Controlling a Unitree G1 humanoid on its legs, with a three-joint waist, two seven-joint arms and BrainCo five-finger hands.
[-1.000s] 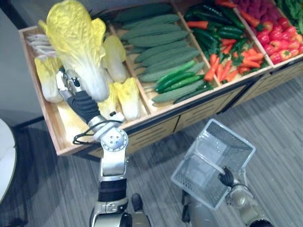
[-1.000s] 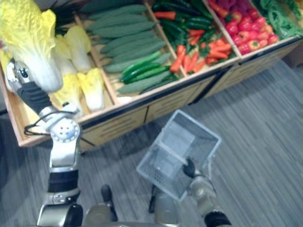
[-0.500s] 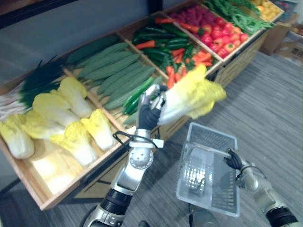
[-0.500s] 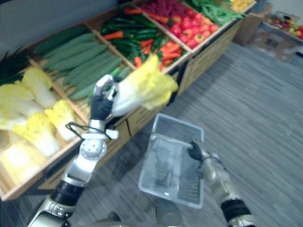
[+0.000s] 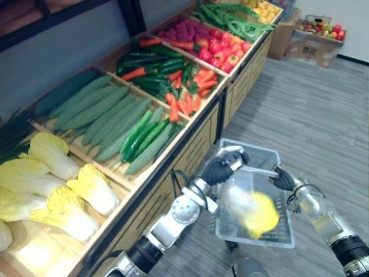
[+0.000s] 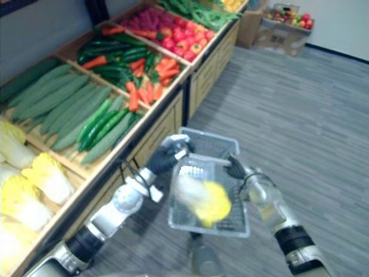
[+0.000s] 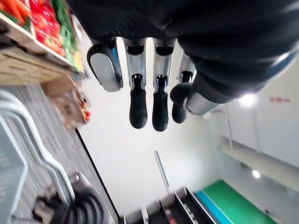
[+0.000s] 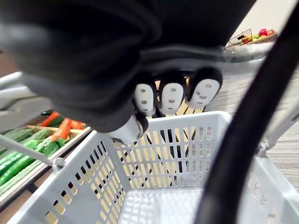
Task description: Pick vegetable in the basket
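Note:
A white plastic basket (image 5: pixel 254 152) hangs in front of the shelf, my right hand (image 5: pixel 284 179) shut on its handle (image 5: pixel 260 171). In the right wrist view that hand's fingers (image 8: pixel 172 98) curl over the handle above the basket's slotted wall (image 8: pixel 187 149). A yellow and white napa cabbage (image 5: pixel 251 211) shows blurred inside the basket, also seen as cabbage (image 6: pixel 205 199). My left hand (image 5: pixel 222 167) is over the basket's near-left rim, open, holding nothing. Its straight fingers (image 7: pixel 139 95) point into free air in the left wrist view.
The wooden produce shelf (image 5: pixel 190 135) runs along the left, with napa cabbages (image 5: pixel 55 193), cucumbers (image 5: pixel 109 115), carrots and dark peppers (image 5: pixel 184 95), red peppers (image 5: pixel 219 49) and green beans (image 5: pixel 230 20). A cardboard box of fruit (image 5: pixel 314 40) stands at the back. Grey floor (image 5: pixel 323 115) spreads to the right.
The camera has swung right. My left hand carried the cabbage from beside the shelf to above the basket and let it go. The cabbage is now in the basket.

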